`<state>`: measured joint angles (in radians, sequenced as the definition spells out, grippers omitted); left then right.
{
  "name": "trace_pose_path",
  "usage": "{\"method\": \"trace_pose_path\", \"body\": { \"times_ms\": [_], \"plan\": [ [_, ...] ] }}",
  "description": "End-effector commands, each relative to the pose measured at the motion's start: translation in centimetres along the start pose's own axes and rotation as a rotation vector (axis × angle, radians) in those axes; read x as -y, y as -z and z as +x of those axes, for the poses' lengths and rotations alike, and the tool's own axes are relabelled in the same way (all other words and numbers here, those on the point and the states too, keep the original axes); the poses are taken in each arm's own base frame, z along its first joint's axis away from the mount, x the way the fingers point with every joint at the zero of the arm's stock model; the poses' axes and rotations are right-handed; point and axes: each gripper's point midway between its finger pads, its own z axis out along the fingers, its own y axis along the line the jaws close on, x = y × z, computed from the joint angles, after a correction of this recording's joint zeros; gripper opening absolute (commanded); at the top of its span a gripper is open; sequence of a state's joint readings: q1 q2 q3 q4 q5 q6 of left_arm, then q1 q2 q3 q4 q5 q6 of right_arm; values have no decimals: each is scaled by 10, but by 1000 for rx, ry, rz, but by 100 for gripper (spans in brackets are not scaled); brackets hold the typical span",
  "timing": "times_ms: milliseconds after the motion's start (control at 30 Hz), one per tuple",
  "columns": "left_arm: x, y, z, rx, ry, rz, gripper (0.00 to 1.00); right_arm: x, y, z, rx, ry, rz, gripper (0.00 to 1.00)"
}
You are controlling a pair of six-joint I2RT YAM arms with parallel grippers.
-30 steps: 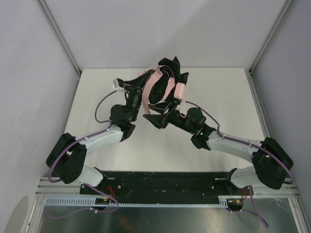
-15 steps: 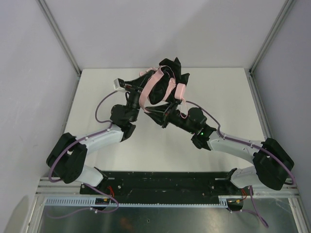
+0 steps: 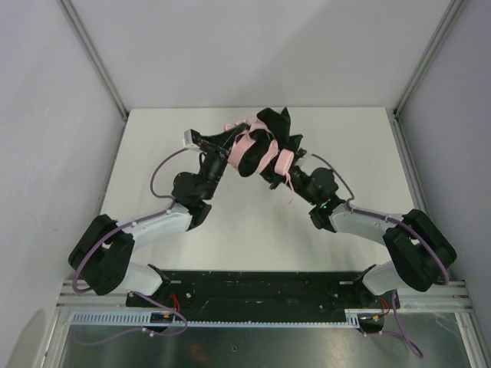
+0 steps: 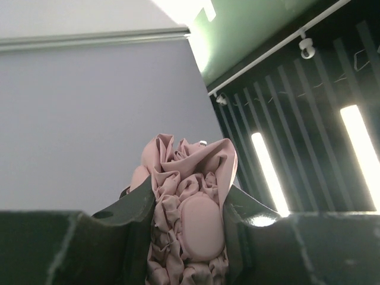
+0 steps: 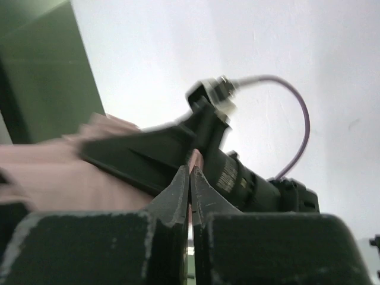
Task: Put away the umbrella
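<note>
Right tool (image 5: 190,178) is now squeezed fully together, with only a thin sliver of pink from the umbrella (image 3: 257,153) showing in the seam between its fingers. A second ago it stood open and lower, nearer the arm bases. Since then the right arm has swung toward the far side of the desk (image 3: 230,222), bringing the tool right against the bundle.

Left tool (image 4: 189,205) is as it was, part open and clamped on the crumpled pink fabric, which fills the gap between its fingers.

The umbrella is held above the far middle of the desk, between the two tools. Earlier its pink bands hung in long loose loops. Now they are gathered into a tighter wad, shifted slightly to the right.
</note>
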<state>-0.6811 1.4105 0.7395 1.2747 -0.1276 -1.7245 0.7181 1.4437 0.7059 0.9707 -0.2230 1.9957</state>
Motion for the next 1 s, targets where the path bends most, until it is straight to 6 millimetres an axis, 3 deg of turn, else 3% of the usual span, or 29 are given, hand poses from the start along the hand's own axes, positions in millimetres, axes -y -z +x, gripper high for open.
{"method": "trace_pose_path", "body": {
  "times_ms": [0,200,300,567,733,967],
  "plan": [
    [113,53,36,-211,96,392,0,-50,24,-22,-21,204,-208,0],
    [103,86,54,-335,51,341,0,-64,40,-32,-110,377,-323,0],
    [81,103,58,-382,40,269,0,-70,46,-26,-152,445,-350,0],
    [17,156,40,-361,-45,75,0,-83,71,-12,-165,648,-373,0],
    [-6,171,35,-355,-111,9,0,-81,80,3,-190,706,-377,0],
    [-48,180,25,-344,-255,-152,0,-98,98,22,-192,787,-461,0]
  ]
}}
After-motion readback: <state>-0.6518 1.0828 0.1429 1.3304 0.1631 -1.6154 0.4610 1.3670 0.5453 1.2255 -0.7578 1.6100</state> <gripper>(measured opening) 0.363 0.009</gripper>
